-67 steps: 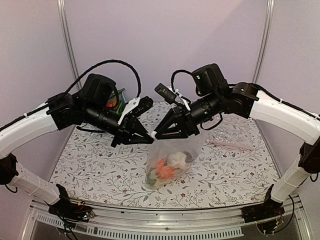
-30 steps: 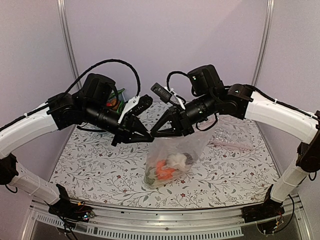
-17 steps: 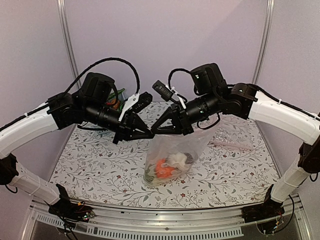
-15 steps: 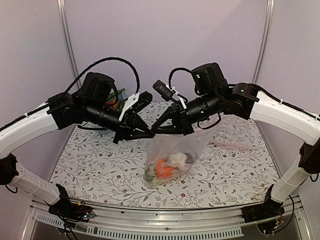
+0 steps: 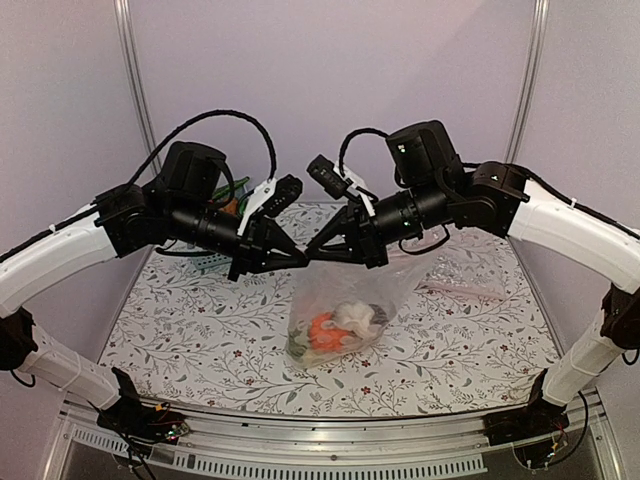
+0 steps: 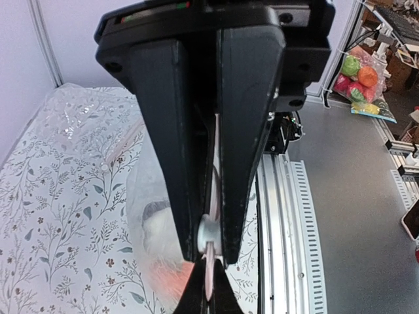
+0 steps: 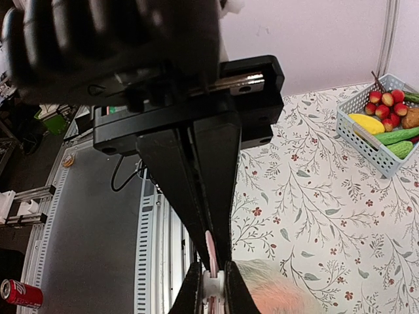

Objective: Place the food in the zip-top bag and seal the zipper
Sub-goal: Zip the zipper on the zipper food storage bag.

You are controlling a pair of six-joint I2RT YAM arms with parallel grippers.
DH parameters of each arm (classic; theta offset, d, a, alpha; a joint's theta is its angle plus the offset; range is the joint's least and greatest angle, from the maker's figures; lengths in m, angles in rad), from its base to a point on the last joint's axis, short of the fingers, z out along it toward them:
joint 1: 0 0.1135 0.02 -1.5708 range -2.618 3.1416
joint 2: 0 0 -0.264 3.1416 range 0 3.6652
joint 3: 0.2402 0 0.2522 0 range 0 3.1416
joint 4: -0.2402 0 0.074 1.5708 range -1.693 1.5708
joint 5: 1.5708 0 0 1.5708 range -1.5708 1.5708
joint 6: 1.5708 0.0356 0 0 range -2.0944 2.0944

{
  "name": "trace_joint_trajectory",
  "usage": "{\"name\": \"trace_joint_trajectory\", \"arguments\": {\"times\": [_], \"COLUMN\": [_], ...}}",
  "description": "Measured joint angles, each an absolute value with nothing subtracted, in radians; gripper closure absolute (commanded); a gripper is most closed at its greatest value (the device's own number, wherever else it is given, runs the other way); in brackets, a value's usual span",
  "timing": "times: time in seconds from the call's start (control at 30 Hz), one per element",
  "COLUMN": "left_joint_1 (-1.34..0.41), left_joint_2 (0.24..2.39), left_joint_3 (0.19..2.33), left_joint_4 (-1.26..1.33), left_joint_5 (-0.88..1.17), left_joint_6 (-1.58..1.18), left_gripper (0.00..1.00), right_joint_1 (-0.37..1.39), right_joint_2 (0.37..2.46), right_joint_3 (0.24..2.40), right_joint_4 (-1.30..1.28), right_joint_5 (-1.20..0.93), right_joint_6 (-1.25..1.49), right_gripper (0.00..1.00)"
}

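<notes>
A robotics lab test cell: plain lilac panels (image 5: 330, 70) set in aluminium posts (image 5: 135, 90) wall in a table under a floral cloth (image 5: 190, 340). A slotted metal rail (image 5: 330, 462) and loose wiring (image 5: 150, 425) run along its near edge. Beyond lies grey floor (image 6: 340, 216), with bagged toy fruit (image 6: 357, 72) and a red can (image 7: 21, 293).

Even, soft, bright light; faint shadows; wide-angle bowing at edges; wrist-view foregrounds slightly blurred.
</notes>
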State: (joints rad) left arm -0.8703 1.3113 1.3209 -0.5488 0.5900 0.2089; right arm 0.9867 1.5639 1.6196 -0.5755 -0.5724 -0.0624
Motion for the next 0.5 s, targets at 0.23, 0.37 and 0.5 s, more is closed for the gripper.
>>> {"name": "trace_joint_trajectory", "arguments": {"times": [0.23, 0.37, 0.5], "left_joint_1": [-0.859, -0.854, -0.850], "left_joint_2": [1.311, 1.311, 1.311], "left_joint_3": [1.321, 1.321, 1.321], "left_joint_4": [-0.535, -0.535, -0.535], "left_joint_5": [0.588, 0.587, 0.586], "left_joint_6": [0.209, 0.209, 0.210], "left_gripper": [1.00, 1.00, 1.00], "right_joint_1": [0.989, 0.989, 0.990], "right_joint_2": [1.561, 1.560, 1.560], "right_joint_3": [1.629, 1.629, 1.629], "right_joint_4": [-0.595, -0.600, -0.600], "right_joint_5": [-0.528, -0.517, -0.507], "right_joint_6": [-0.078, -0.084, -0.088], "right_gripper": [0.94, 0.93, 0.91]}}
